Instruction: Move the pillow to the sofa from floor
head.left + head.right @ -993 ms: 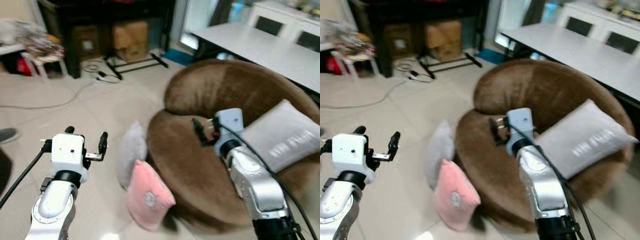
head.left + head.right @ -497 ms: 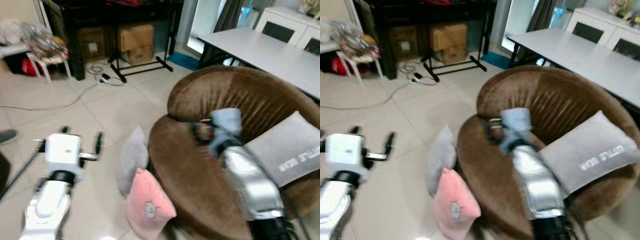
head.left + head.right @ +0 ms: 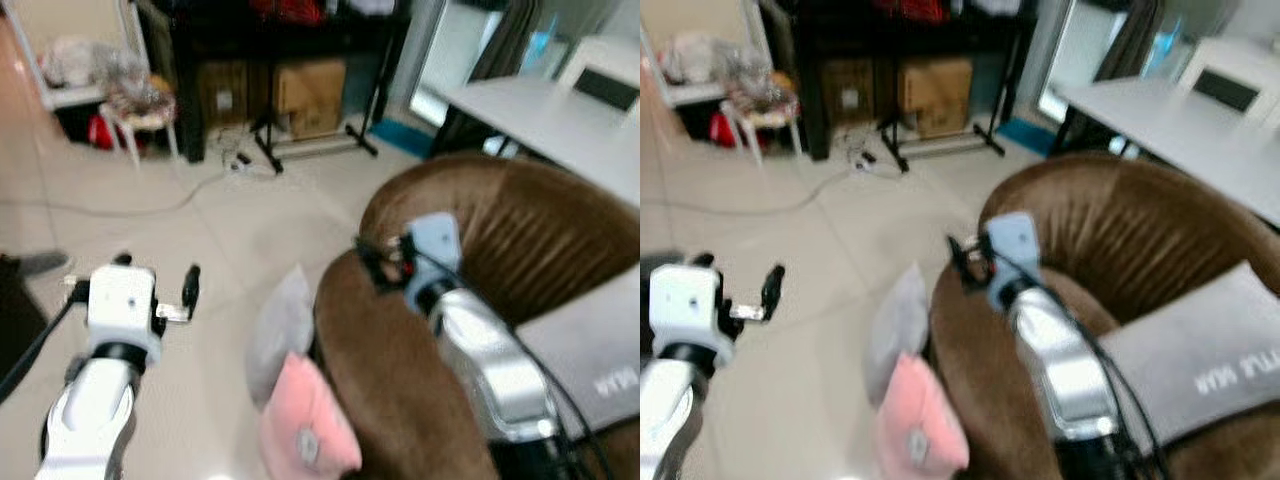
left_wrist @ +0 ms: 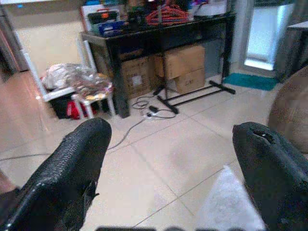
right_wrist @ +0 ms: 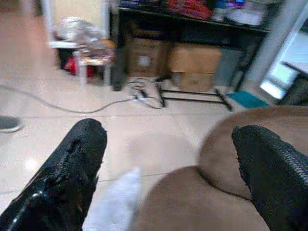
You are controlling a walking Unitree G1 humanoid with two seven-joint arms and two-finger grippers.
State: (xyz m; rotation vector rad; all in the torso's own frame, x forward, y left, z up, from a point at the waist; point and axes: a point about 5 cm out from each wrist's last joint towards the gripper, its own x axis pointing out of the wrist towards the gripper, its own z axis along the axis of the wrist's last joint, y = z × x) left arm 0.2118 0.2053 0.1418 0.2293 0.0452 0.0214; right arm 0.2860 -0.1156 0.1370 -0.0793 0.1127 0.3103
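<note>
Pillows: you are seeing a pink pillow (image 3: 305, 432) and a grey pillow (image 3: 281, 328) leaning on the floor (image 3: 200, 250) against the brown sofa (image 3: 480, 260), lower centre of frame. A grey cushion (image 3: 1215, 365) is lying on the seat. Left end effector (image 3: 160, 290) is hovering released, lower left; right end effector (image 3: 962, 262) is sitting released over the sofa edge.
</note>
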